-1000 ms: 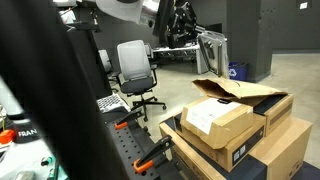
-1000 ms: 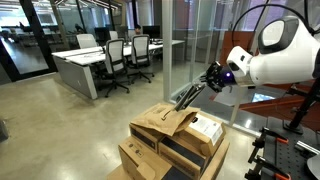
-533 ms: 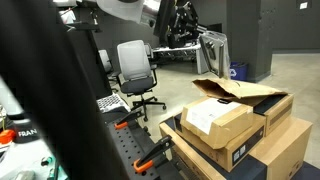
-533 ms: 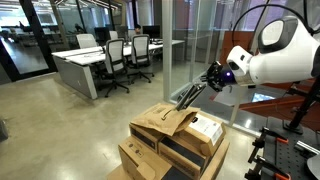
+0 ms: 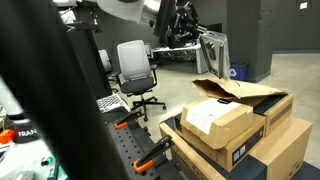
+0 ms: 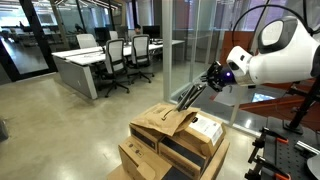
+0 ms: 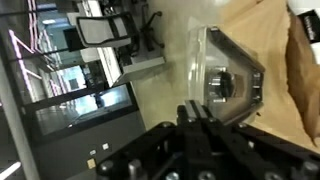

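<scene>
Gripper (image 6: 205,84): jaws closed on one edge of a flat grey panel (image 5: 212,52). One piece, rectangular. In the wrist view the panel (image 7: 228,80) looks semi-clear with a raised rim. Edge-on in an exterior view it reads as a thin dark bar. It hangs tilted in the air, just above the crumpled brown paper on the boxes. Cardboard boxes (image 5: 270,150): brown, corrugated, stacked, at least four countable. One carries a white label (image 5: 208,117). Several grey mesh office chairs stand behind.

The arm (image 6: 278,52) has a smooth, rounded white shell with a dark joint band; a black cable (image 6: 247,14) loops over it, and the gripper (image 6: 208,79) is black.
</scene>
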{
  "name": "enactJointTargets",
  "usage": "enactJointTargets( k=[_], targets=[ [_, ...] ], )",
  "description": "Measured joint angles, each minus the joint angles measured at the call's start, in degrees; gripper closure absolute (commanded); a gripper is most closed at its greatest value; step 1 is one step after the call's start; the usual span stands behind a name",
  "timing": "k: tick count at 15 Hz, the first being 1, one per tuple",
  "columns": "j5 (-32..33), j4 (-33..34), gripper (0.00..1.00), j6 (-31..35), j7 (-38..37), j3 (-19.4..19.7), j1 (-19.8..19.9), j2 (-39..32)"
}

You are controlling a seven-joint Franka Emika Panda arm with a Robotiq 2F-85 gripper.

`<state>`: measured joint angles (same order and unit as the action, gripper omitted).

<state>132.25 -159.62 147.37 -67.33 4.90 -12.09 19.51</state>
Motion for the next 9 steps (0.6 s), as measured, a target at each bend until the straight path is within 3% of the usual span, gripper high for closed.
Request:
enactJointTargets(
  k=[9],
  targets=[
    [0.0,-0.1,1.00,0.0,0.0,0.1,0.0,-0.4]
  ],
)
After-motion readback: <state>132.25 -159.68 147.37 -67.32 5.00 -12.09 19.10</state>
